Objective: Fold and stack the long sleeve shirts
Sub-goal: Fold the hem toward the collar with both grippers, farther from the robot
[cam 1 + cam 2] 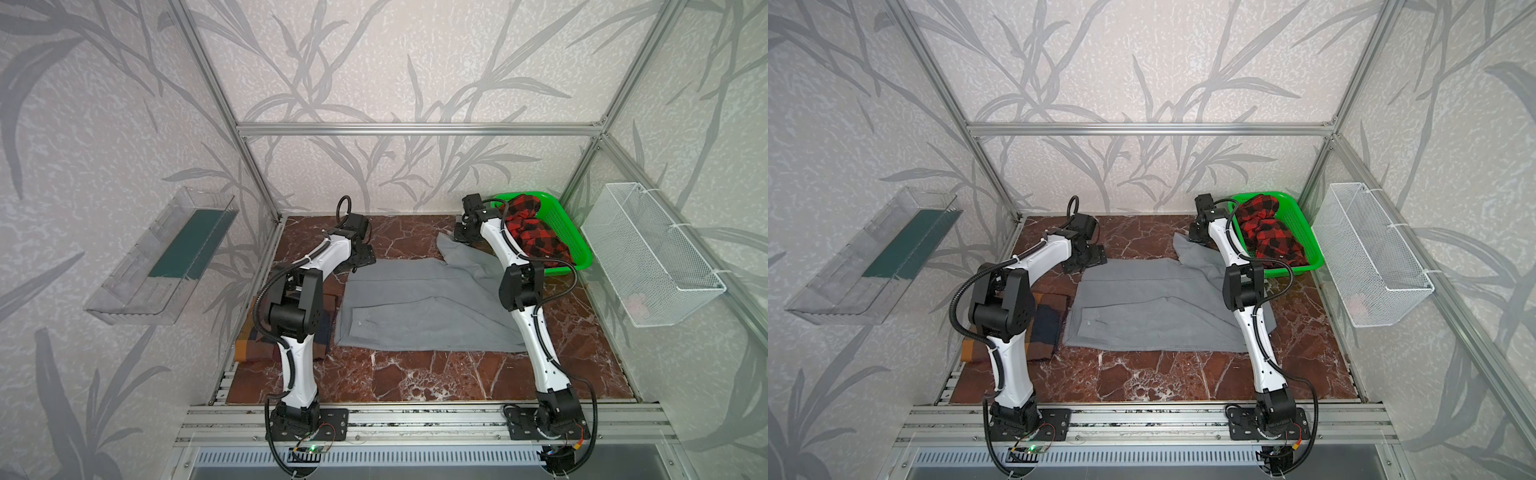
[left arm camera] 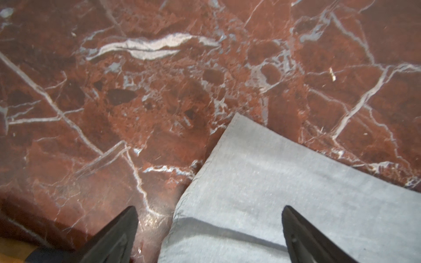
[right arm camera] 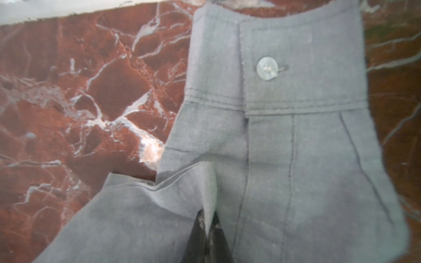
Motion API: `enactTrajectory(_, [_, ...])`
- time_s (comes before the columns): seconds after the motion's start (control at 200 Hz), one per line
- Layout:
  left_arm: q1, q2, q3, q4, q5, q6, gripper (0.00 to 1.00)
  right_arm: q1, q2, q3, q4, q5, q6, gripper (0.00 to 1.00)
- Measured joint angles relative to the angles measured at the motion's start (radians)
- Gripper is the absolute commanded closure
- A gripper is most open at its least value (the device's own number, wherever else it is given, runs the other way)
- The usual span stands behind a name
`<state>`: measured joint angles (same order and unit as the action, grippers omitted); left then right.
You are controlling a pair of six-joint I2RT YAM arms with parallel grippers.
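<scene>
The grey shirt (image 1: 415, 307) is spread flat on the table (image 1: 415, 374), one sleeve (image 1: 461, 257) stretched toward the far right. A fold of that sleeve, beside the buttoned cuff (image 3: 296, 57), is pinched by the closed right gripper (image 3: 208, 218). The left gripper (image 2: 210, 207) is held wide open, empty, over the shirt's far left corner. The checked shirt (image 1: 1046, 328) is laid folded at the table's left edge.

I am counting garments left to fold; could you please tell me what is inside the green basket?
A crumpled red and black checked garment lies in the green basket. The basket floor and anything beneath the cloth are covered, so I cannot tell whether more lies there.
</scene>
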<state>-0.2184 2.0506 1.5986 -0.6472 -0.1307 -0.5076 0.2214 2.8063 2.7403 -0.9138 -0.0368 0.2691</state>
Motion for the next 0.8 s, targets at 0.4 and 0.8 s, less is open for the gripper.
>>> enactTrajectory(0.4, [0.005,0.046,0.026,-0.019,-0.001,0.012,0.02,0.0,-0.13,-0.092,0.064,-0.045,-0.047,1.0])
enactTrajectory(0.8, [0.006,0.108,0.089,-0.028,-0.003,0.019,0.04,0.008,-0.521,-0.398,0.256,-0.115,-0.053,1.0])
